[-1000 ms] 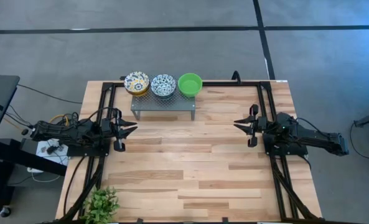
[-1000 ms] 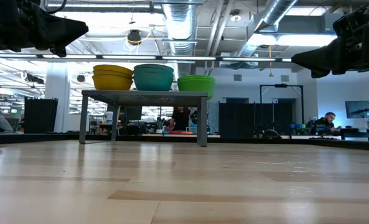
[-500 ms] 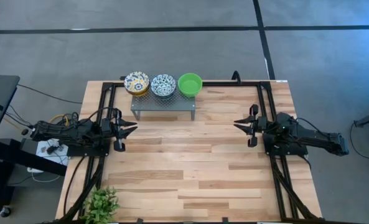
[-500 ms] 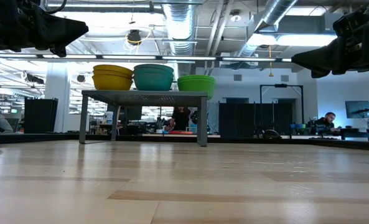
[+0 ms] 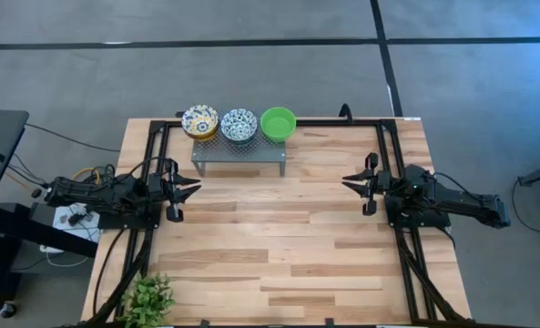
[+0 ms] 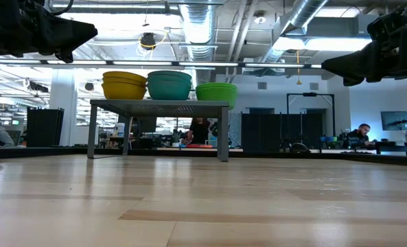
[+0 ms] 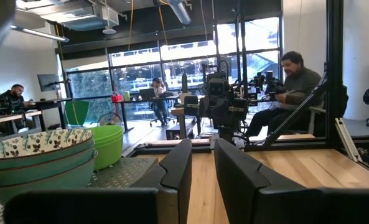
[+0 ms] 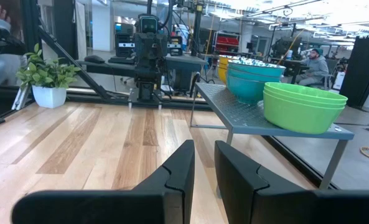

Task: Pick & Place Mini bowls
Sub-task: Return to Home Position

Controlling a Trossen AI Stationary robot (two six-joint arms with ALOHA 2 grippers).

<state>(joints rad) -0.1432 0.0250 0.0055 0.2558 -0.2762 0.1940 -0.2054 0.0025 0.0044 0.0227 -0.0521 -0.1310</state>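
Observation:
The mini bowls sit in three stacks on a grey perforated stand (image 5: 239, 153) at the table's far edge: yellow-cream patterned (image 5: 200, 121), blue-and-white patterned (image 5: 239, 125) and plain green (image 5: 278, 123). In the low view they show as yellow (image 6: 124, 85), teal-sided (image 6: 169, 84) and green (image 6: 216, 92) stacks resting by their bases on the stand's top (image 6: 158, 105). My left gripper (image 5: 198, 189) hovers near the table's left side, level, pointing right, with only a narrow slit between its fingers. My right gripper (image 5: 344, 181) mirrors it at the right side, pointing left. Both are well clear of the stand.
A potted plant (image 5: 148, 297) stands at the near left corner. Black frame rails (image 5: 151, 150) run along the left, right and far edges. Bare wood (image 5: 270, 237) lies between the arms. People sit at desks in the room beyond (image 7: 293, 81).

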